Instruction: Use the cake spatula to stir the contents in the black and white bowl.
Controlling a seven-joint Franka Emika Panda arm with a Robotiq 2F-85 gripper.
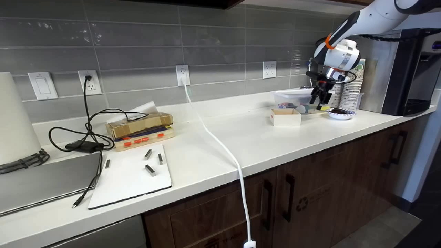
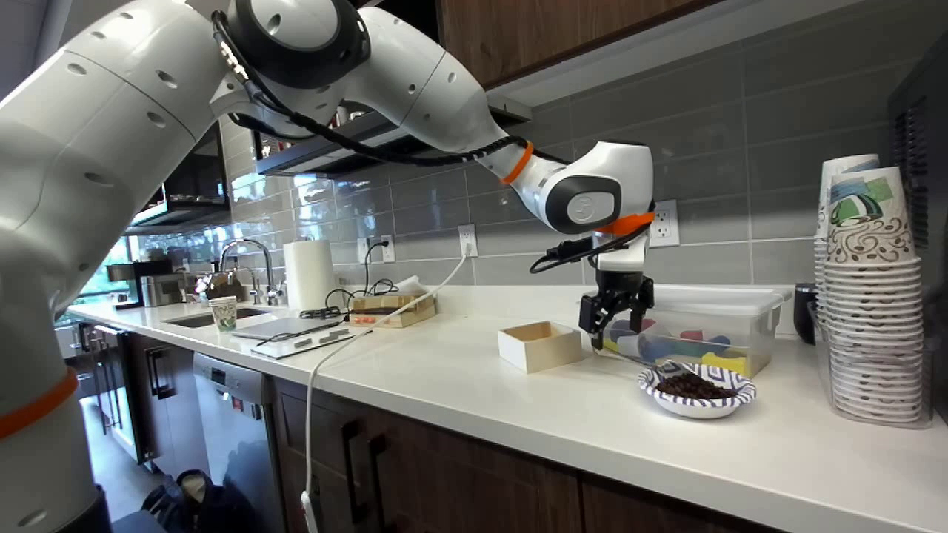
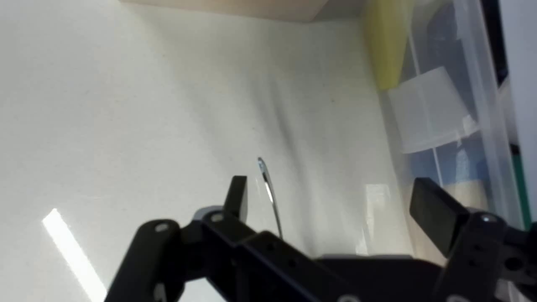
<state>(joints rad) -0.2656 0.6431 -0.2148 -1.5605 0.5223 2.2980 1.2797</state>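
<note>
The black and white bowl (image 2: 696, 406) stands on the counter with dark bean-like contents in it; it also shows in an exterior view (image 1: 341, 116). The metal cake spatula (image 2: 629, 358) leans on the bowl's rim, its head at the contents and its handle sticking out towards the pale box. Its handle end shows in the wrist view (image 3: 271, 197), between my fingers and nearer the left one. My gripper (image 2: 616, 333) is open and empty above the handle, pointing down. It also shows in the wrist view (image 3: 329, 188) and an exterior view (image 1: 316, 103). The bowl is out of the wrist view.
A pale open box (image 2: 539, 354) stands beside the gripper. A clear plastic bin (image 2: 759, 333) with colourful things stands behind, close to the right finger. Stacked paper cups (image 2: 874, 326) stand beyond the bowl. A white cable (image 1: 220, 143) crosses the counter.
</note>
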